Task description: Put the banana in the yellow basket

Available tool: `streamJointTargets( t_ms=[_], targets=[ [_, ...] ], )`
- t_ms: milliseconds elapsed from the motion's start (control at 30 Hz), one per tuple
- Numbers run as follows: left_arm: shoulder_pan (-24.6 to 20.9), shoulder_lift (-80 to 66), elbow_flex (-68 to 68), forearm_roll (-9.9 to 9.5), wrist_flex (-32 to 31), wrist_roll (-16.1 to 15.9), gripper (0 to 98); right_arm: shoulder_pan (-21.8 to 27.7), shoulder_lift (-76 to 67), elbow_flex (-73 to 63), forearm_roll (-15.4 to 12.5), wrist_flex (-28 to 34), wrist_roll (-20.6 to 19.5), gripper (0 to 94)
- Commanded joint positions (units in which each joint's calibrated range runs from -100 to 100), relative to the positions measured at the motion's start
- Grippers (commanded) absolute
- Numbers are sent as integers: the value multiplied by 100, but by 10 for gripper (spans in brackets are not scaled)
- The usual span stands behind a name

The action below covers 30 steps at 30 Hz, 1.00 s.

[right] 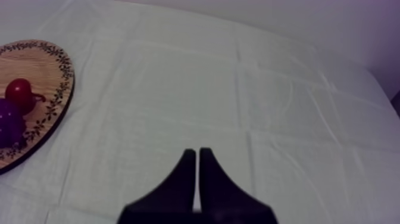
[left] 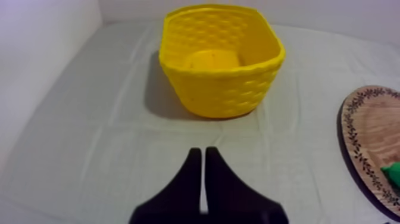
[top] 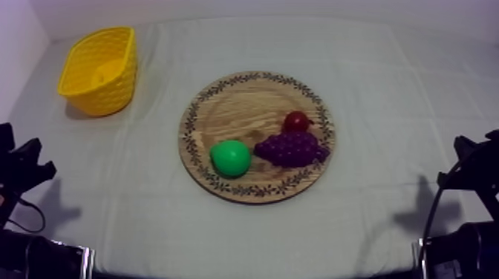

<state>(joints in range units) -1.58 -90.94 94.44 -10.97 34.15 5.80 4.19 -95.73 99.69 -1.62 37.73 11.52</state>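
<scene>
The banana [top: 108, 70] lies inside the yellow basket [top: 99, 93] at the table's back left; in the left wrist view the banana [left: 213, 60] shows on the floor of the basket [left: 229, 89]. The round wooden board [top: 245, 100] in the middle carries a green pear [top: 230, 158], purple grapes [top: 291, 148] and a small red fruit [top: 296, 121]. My left gripper [left: 199, 158] is shut on nothing, over the cloth short of the basket. My right gripper [right: 197, 156] is shut on nothing, over bare cloth to the right of the board [right: 50, 89].
Both arms are at the table's sides, the left arm [top: 22, 167] still moving well above the table. A wall runs along the table's back and left. Bare cloth lies between the board and each arm.
</scene>
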Motion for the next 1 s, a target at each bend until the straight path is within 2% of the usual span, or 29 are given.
streamJointTargets(
  t_ms=[0, 67, 233, 533, 600, 733, 800, 867, 967],
  targets=[
    [27, -342, 51, -2, 61, 19, 1, 2, -2, -3, 3, 1, -1, 3],
    [51, -510, 126, 8, 135, 39, 1, 2, -2, -3, 3, 1, -1, 3],
    [103, -744, 237, 181, 275, -101, 1, 2, -2, -3, 3, 1, -1, 3],
    [82, -874, 350, 719, 430, -529, 1, 2, -2, -3, 3, 1, -1, 3],
    [75, -877, 352, 786, 453, -351, 1, 2, -2, -3, 3, 1, -1, 3],
    [69, -879, 412, 838, 264, 341, 1, 2, -2, -3, 3, 1, -1, 3],
    [68, -879, 463, 847, 100, 567, 1, 2, -2, -3, 3, 1, -1, 3],
    [68, -880, 487, 851, 19, 657, 1, 2, -2, -3, 3, 1, -1, 3],
    [68, -880, 503, 854, -33, 622, 1, 2, -2, -3, 3, 1, -1, 3]
  ],
)
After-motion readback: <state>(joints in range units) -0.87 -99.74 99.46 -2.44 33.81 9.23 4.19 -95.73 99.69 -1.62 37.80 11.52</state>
